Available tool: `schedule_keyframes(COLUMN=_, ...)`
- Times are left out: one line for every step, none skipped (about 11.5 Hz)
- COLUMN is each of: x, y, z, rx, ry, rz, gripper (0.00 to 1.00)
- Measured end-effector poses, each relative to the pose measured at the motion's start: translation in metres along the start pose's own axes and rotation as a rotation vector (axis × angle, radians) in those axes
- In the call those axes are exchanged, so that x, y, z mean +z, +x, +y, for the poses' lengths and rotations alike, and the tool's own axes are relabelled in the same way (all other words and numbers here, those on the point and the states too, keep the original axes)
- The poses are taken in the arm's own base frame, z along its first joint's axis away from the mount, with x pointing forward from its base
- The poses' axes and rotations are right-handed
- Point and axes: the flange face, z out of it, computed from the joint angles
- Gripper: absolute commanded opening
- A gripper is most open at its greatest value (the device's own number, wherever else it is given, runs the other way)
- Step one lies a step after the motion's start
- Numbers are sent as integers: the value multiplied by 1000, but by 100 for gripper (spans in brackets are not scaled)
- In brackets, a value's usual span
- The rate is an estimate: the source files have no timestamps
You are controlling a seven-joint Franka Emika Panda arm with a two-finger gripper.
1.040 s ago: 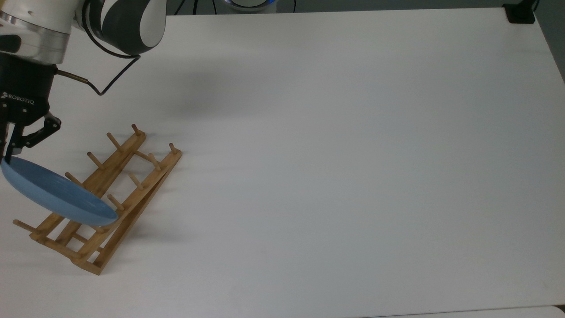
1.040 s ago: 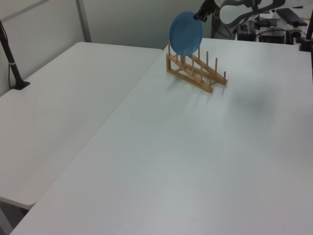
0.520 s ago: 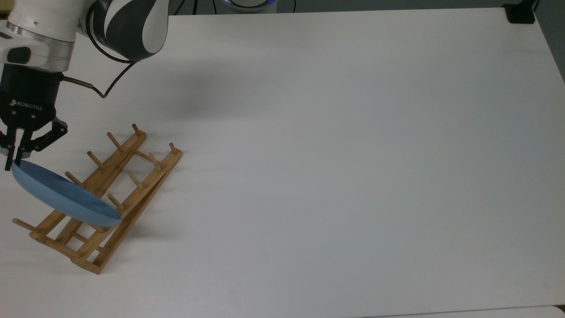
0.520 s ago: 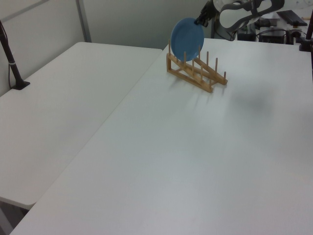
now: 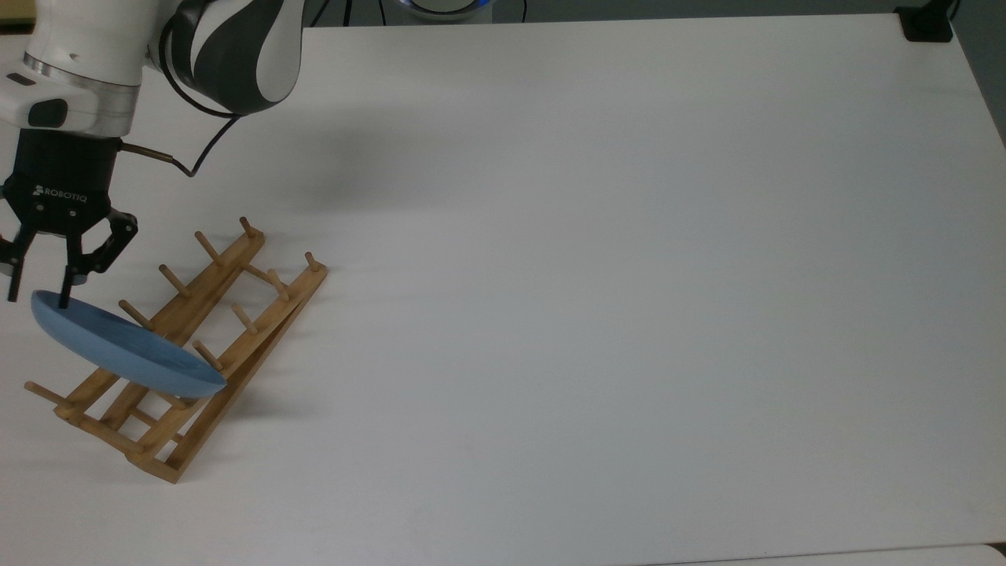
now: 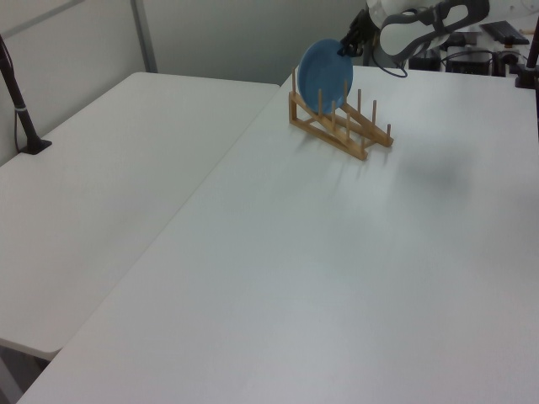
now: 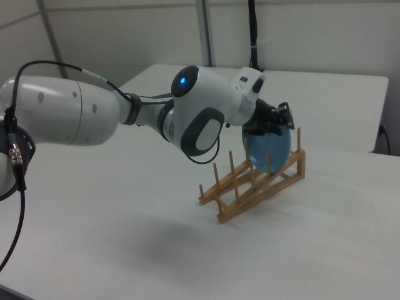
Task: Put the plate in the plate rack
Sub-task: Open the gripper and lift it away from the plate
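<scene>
The light-blue plate (image 5: 126, 354) stands on edge in the wooden plate rack (image 5: 212, 275), between pegs near the rack's end at the top view's left. My gripper (image 5: 39, 295) is open right above the plate's upper rim, one finger on each side of it. The left view has the plate (image 6: 325, 74) upright in the rack (image 6: 345, 135) with the gripper (image 6: 347, 49) at its top edge. From the right view, the plate (image 7: 269, 147) leans in the high end of the rack (image 7: 262, 187), partly behind the gripper (image 7: 278, 122).
The white table (image 5: 589, 275) stretches wide to the top view's right of the rack. A black clamp (image 5: 926, 23) sits at the far right corner. A second white table (image 6: 101, 194) adjoins at the left view's left, with a black post (image 6: 18, 101) on it.
The gripper has opened and let go of the plate's rim. The plate has sunk lower between the pegs, and the rack has shifted slightly.
</scene>
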Motion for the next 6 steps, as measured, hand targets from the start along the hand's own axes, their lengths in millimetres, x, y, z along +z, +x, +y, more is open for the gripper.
schedule_keyframes(x=0, y=0, z=0, rx=5, ry=1, rz=1, gripper=100)
schedule_keyframes(x=0, y=-1, z=1, rx=20, ry=2, rz=2, gripper=100)
schedule_keyframes(x=0, y=-2, z=3, rx=56, ry=5, rz=9, gripper=100)
schedule_keyframes(x=-2, y=-2, z=4, rx=93, ry=6, rz=18, gripper=100)
schedule_keyframes(x=-4, y=-1, z=6, rx=138, ry=7, rz=33, gripper=100)
schedule_keyframes(x=-7, y=2, z=7, rx=189, ry=11, rz=44, gripper=100)
